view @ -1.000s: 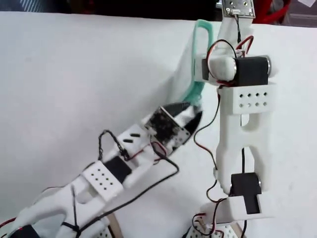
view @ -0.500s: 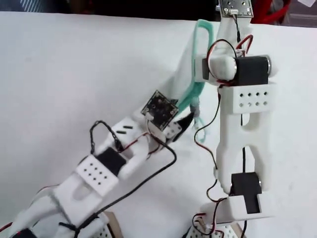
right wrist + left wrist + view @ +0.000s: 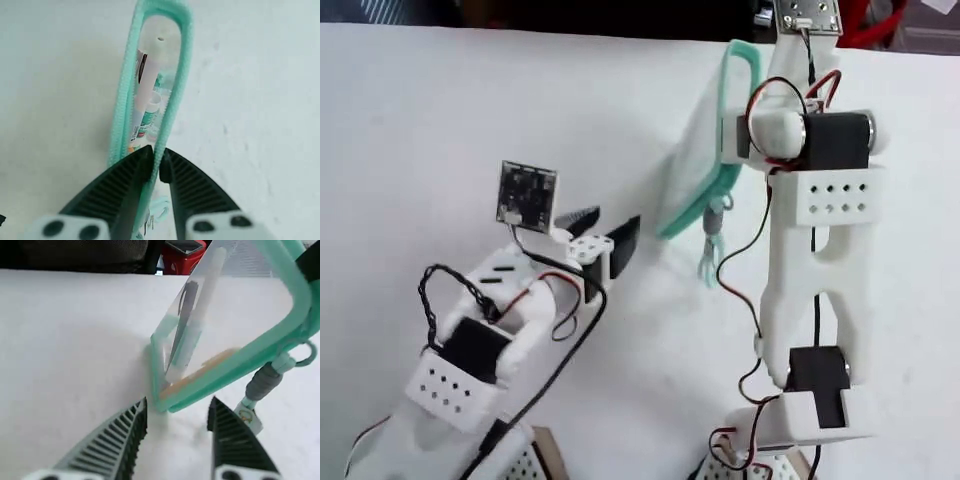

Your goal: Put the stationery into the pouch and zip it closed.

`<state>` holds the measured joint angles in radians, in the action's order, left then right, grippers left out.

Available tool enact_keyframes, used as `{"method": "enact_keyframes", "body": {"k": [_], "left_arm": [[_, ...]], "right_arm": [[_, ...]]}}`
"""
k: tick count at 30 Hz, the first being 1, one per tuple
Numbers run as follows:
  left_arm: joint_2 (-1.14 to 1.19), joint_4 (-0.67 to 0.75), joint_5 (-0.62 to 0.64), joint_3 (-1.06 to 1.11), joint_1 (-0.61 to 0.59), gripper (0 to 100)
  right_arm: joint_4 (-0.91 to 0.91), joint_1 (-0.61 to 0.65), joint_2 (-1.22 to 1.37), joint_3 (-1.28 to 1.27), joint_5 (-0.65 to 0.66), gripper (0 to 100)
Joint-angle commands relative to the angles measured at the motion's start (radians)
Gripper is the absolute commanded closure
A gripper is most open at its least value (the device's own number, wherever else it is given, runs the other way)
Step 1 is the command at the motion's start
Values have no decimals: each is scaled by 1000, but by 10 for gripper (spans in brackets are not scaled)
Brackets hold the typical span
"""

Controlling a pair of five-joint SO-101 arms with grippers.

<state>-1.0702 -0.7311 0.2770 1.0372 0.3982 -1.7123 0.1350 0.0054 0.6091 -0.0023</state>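
Note:
A clear pouch (image 3: 702,150) with a teal rim stands on edge on the white table (image 3: 470,110). My right gripper (image 3: 156,167) is shut on the pouch's teal rim (image 3: 176,100). Pens and a glue stick (image 3: 145,95) show through the pouch's clear side (image 3: 225,320). The grey zipper pull (image 3: 265,381) and its cord (image 3: 710,250) hang free at the pouch's lower corner. My left gripper (image 3: 605,238) is open and holds nothing, a short way left of the pouch. In the left wrist view its fingertips (image 3: 131,426) flank the pouch's lower corner (image 3: 165,400) without touching it.
The right arm's white links (image 3: 815,260) and loose wires (image 3: 745,290) stand just right of the pouch. The left arm's camera board (image 3: 527,193) rises above its wrist. Dark and red items (image 3: 880,20) lie past the table's far edge.
My left gripper has pulled back from the pouch's lower corner, to the left. The zipper cord now hangs loose. The pouch has shifted slightly right and stands steeper.

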Motion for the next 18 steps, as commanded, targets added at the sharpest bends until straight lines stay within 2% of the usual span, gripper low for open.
{"method": "enact_keyframes", "body": {"k": [1,3,5,9,12,18], "left_arm": [[-13,-68,52,-44,-19,697],[-13,-35,40,-5,-19,640],[-13,60,-34,63,-15,600],[-12,391,-256,245,16,625],[-12,571,-351,334,35,633],[2,601,-399,331,2,631]], "right_arm": [[-7,1,-2,25,9,975],[-8,1,-5,25,8,975],[-10,1,-12,23,-37,972],[-13,13,-5,23,-77,971],[-13,47,-2,23,-78,971],[-13,96,-4,23,-77,971]]}}
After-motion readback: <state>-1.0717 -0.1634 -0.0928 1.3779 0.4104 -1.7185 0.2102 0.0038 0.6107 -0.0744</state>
